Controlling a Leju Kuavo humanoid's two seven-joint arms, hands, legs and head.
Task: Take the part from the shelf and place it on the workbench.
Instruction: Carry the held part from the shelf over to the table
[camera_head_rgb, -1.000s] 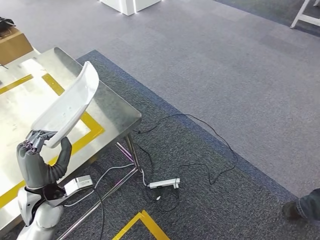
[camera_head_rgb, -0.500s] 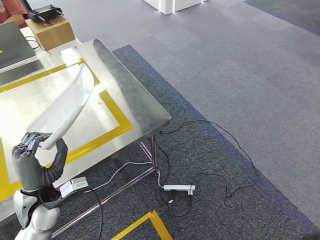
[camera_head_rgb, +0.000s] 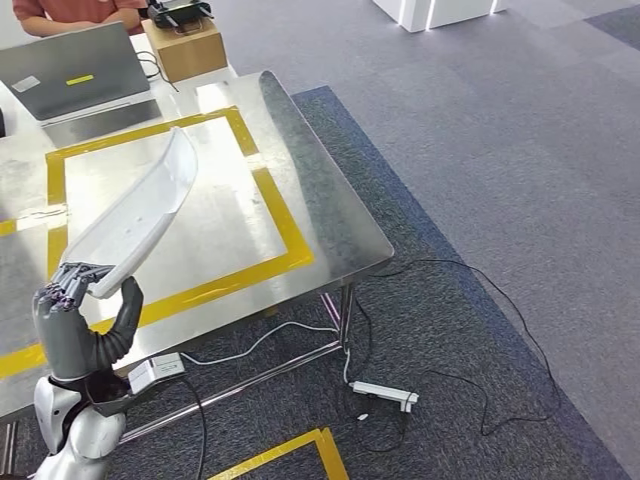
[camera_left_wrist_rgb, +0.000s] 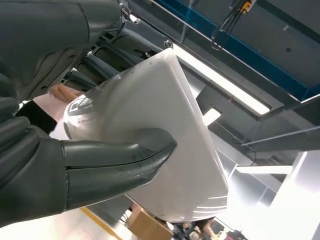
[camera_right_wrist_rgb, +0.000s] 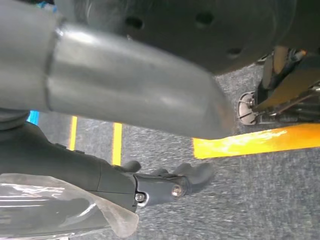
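Observation:
The part (camera_head_rgb: 136, 215) is a long, curved white plastic shell. My left hand (camera_head_rgb: 75, 325) grips its near end at the lower left of the head view, thumb under the shell and fingers over its edge. The shell slants up and away over the steel workbench (camera_head_rgb: 324, 200), above its yellow taped rectangle, and does not touch the top. In the left wrist view the thumb (camera_left_wrist_rgb: 113, 160) presses across the part (camera_left_wrist_rgb: 177, 115). My right hand (camera_right_wrist_rgb: 162, 184) hangs over grey carpet, fingers loosely extended, holding nothing.
An open laptop (camera_head_rgb: 75, 75) and a cardboard box (camera_head_rgb: 185, 45) sit at the workbench's far end, where a person (camera_head_rgb: 75, 12) stands. On the carpet beside the bench lie a power strip (camera_head_rgb: 385, 395) with cables and yellow floor tape (camera_head_rgb: 294, 455).
The camera has swung round, so the workbench has shifted right and more of its top, the laptop and the box have come into view. My left hand still holds the part the same way.

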